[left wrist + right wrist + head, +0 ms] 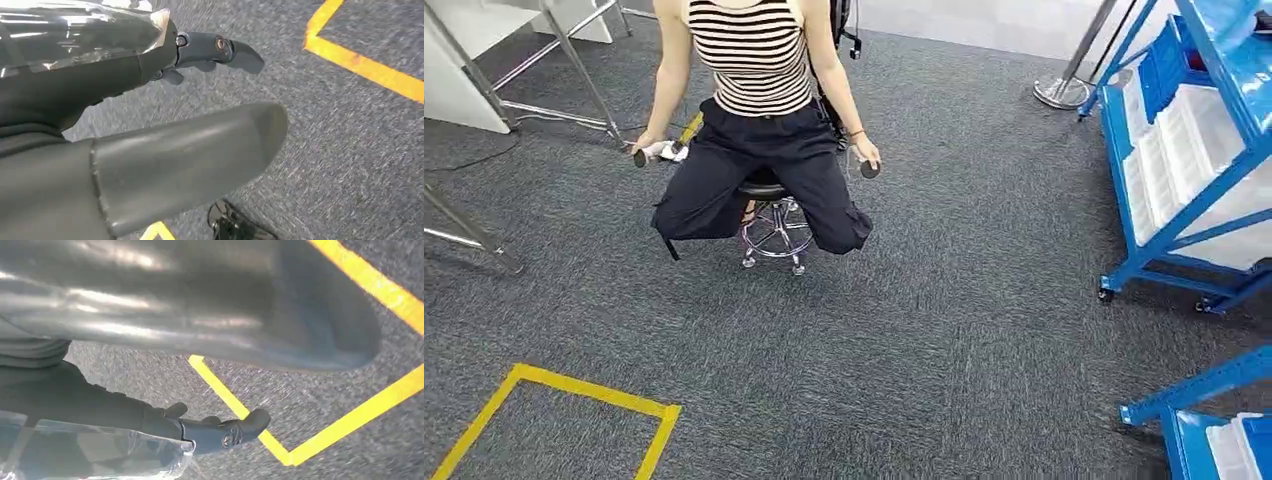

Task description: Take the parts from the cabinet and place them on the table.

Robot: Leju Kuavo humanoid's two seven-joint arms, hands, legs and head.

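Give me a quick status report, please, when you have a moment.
Left hand open, right hand open, both over grey carpet. Blue metal cabinet with white bins off to the right, not reached. Seated person on stool ahead.

**What you can't quite make out here**

The person [759, 120] on the stool is cut off at the shoulders by the top edge. Both blue cabinets run off the right side: the upper cabinet [1194, 160] and the lower cabinet [1209, 425], so their bin contents are unreadable. The small dark items in the person's hands are too tiny to identify. The yellow floor tape [564, 405] gets clipped at the bottom.
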